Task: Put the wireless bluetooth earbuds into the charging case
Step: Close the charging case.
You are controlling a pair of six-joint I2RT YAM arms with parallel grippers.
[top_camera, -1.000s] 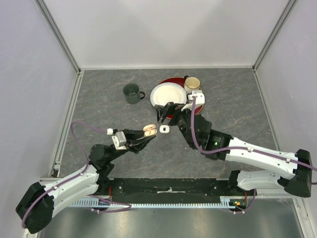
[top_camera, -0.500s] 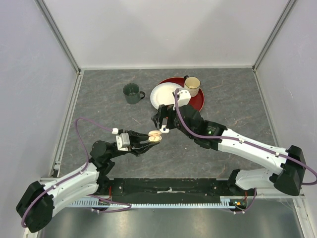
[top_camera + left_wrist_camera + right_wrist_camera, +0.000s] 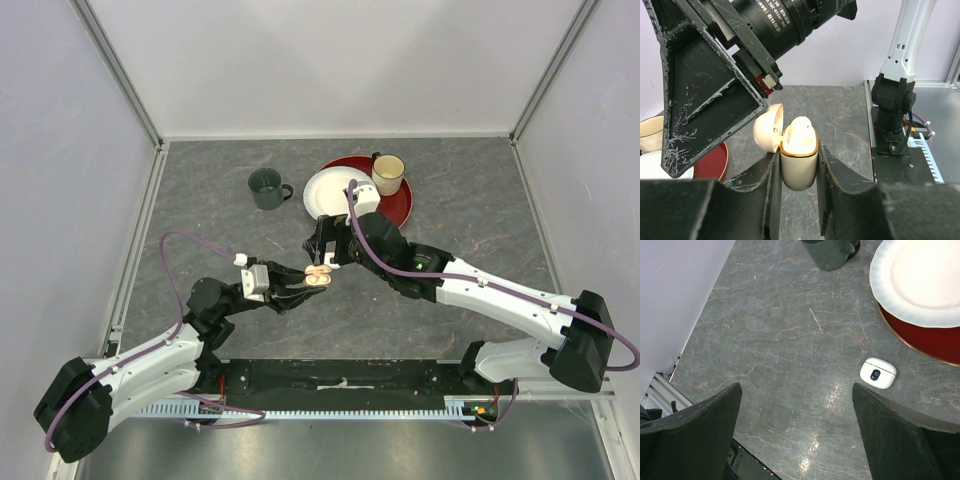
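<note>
Left fingers (image 3: 767,200) clamp the peach charging case (image 3: 799,167) at lower centre of the left wrist view. Its lid (image 3: 767,131) is open, and one earbud (image 3: 801,126) stands proud of the rim. Right fingers (image 3: 695,435) are wide and empty, close above. Risk: the earbud appears unseated, so a skewed press could tip it onto the bench (image 3: 790,340).

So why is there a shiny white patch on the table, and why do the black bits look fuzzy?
Right wrist view: light bounces off the table beside the white case, and the near jaws look fuzzy. Left wrist view: the jaws blur too, and the open case looks washed-out on top. Top view: even light.
</note>
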